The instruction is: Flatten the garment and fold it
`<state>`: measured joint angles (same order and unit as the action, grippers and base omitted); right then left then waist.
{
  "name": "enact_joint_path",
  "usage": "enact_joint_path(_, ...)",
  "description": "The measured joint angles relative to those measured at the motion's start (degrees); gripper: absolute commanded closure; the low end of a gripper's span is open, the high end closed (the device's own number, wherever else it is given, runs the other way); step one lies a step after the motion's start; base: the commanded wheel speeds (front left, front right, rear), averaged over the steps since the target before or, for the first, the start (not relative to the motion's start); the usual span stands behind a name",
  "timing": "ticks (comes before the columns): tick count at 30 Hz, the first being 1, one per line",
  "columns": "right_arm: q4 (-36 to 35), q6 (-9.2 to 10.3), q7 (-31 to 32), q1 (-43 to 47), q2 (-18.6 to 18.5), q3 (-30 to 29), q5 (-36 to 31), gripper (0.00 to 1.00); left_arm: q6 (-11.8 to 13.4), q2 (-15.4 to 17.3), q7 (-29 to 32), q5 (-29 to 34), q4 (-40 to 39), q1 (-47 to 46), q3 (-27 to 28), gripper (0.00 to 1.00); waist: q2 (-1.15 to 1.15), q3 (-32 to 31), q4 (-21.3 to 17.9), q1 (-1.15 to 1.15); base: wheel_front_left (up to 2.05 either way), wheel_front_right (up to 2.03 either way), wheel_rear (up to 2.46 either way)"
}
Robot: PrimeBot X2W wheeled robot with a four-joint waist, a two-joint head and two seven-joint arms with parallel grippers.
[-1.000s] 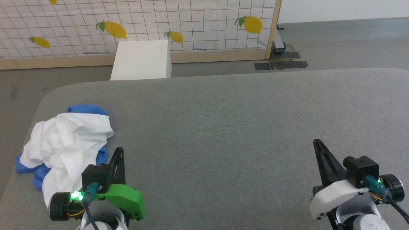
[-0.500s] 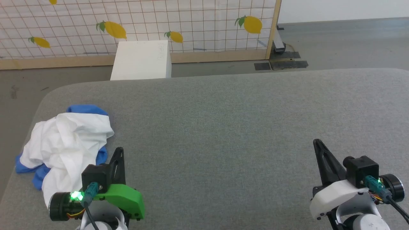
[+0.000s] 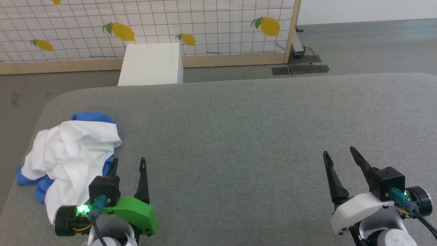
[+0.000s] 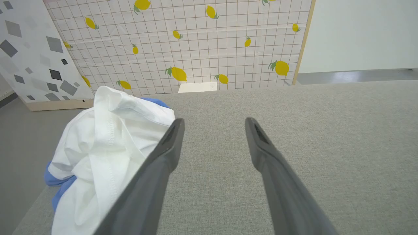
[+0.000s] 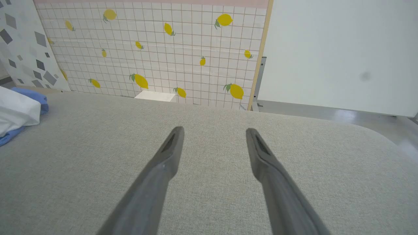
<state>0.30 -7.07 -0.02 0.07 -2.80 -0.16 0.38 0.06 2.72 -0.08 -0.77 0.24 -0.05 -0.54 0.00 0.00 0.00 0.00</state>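
The left gripper [image 3: 128, 160] stood with its two dark fingers spread well apart and nothing between them. In the left wrist view, the gap of the left gripper [image 4: 214, 120] showed only bare grey cloth. Its outer finger [image 4: 153, 176] lay just beside the crumpled shirt [image 4: 107, 143], crossing in front of the white fabric. Whether it touched the cloth could not be told. The arm sat low at the near edge of the table [image 3: 239, 130], fingers pointing away from the robot, a green light glowing on its wrist.

The right gripper [image 3: 339, 151] was likewise open, about as wide, and empty. In the right wrist view the right gripper [image 5: 215, 129] had only the grey table top between its fingers. That arm rested low at the near right, fingers pointing forward and leaning a little to the left, well apart from the shirt.

The shirt [image 3: 73, 150] lay in a bunched heap at the left edge of the table, white on top with blue showing at its far and left edges. Beyond the table stood a white box [image 3: 150, 65] against a lemon-printed screen [image 3: 205, 20].
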Motion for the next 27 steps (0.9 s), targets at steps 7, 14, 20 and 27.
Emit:
enact_joint_path(7, 0.0, 0.0, -0.5, 0.0, 0.0, -0.2, 0.0, 0.0, 0.5, 0.0, -0.6, -0.3, 0.8, 0.0, -0.6, 0.0, 0.0, 0.0, 0.4, 0.0, 0.0, 0.0, 0.0)
enact_joint_path(14, 0.0, 0.0, -1.2, 0.0, 0.0, -0.4, 0.0, 0.0, 1.1, 0.0, -1.5, -0.6, 1.4, -0.1, -1.0, 0.0, 0.0, 0.1, 1.8, 0.0, 0.0, 0.0, 0.0)
enact_joint_path(20, 0.0, 0.0, -1.6, 0.0, 0.0, -0.4, 0.0, 0.0, 1.8, 0.1, -2.1, -0.9, 1.8, -0.1, -1.2, 0.0, 0.0, 0.2, 3.5, 0.0, 0.0, 0.0, 0.0)
enact_joint_path(27, 0.1, 0.0, -2.3, 0.0, 0.0, -0.3, 0.0, 0.0, 2.5, 0.3, -3.1, -1.5, 2.3, -0.1, -1.4, 0.0, 0.0, 0.2, 6.1, 0.0, 0.0, 0.0, 0.0)
